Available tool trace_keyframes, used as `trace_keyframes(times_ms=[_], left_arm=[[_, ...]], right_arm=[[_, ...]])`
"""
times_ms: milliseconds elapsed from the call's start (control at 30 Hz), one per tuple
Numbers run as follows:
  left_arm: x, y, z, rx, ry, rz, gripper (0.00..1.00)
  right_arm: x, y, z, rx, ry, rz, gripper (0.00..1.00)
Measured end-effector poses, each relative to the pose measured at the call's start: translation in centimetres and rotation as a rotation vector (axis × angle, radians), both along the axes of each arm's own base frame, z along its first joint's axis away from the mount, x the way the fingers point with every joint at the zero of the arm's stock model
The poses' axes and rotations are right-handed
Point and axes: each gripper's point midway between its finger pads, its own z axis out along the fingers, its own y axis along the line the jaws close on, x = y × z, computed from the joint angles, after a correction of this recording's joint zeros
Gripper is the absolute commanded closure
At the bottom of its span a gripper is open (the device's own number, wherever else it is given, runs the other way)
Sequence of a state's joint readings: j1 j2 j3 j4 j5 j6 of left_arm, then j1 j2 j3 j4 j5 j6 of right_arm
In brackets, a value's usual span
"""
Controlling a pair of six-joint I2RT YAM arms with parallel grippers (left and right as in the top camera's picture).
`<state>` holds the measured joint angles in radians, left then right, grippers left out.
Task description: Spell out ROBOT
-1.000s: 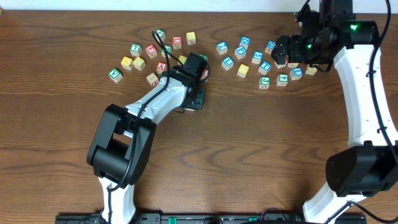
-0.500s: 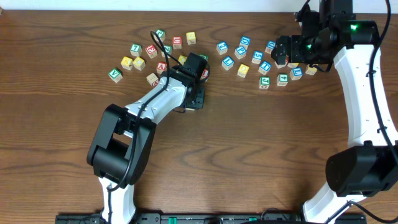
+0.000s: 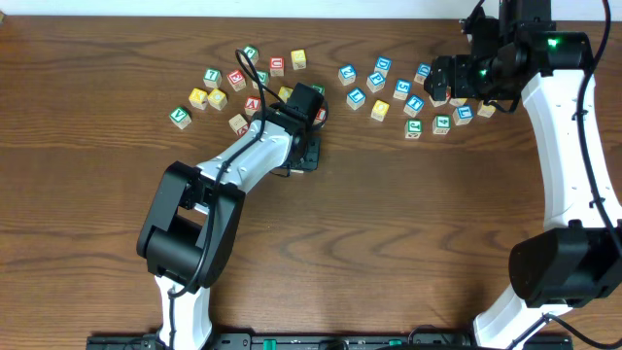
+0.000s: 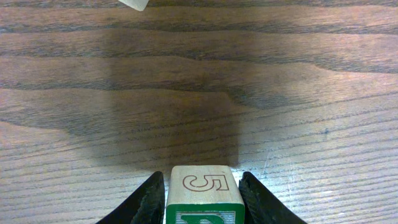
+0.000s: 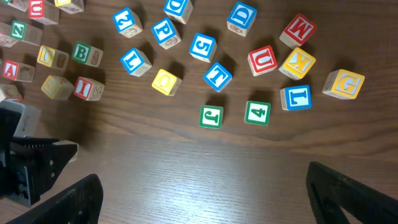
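My left gripper (image 4: 202, 180) is low over the table with a wooden cube (image 4: 202, 190) between its fingers. The cube rests on the wood, shows an outlined 5 on its side and a green-framed face cut off at the frame edge. A thin gap shows on each side of it, so the jaws are open. From overhead the left gripper (image 3: 307, 148) hides this cube. My right gripper (image 5: 205, 199) hangs wide open and empty above the cubes on the right. Below it lie a blue T cube (image 5: 217, 76), a yellow-faced cube (image 5: 166, 81), a green 4 cube (image 5: 81, 51) and another yellow one (image 5: 48, 56).
Two loose clusters of cubes lie at the back, one on the left (image 3: 238, 80) and one on the right (image 3: 403, 95). Red-lettered M (image 5: 298, 30) and U (image 5: 262, 60), green J (image 5: 211, 116) and 4 (image 5: 257, 112) sit among them.
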<state>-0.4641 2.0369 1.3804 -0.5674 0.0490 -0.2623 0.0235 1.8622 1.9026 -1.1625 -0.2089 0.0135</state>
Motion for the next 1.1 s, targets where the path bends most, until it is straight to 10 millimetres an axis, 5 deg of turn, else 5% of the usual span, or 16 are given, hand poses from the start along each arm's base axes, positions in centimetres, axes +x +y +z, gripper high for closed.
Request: trace_keyframes(times_ms=[1100], left_arm=[[0.6,1.1,0.0,0.015,-0.011,-0.023,0.66]], right_arm=[[0.0,0.0,0.0,0.0,0.0,0.0,0.01]])
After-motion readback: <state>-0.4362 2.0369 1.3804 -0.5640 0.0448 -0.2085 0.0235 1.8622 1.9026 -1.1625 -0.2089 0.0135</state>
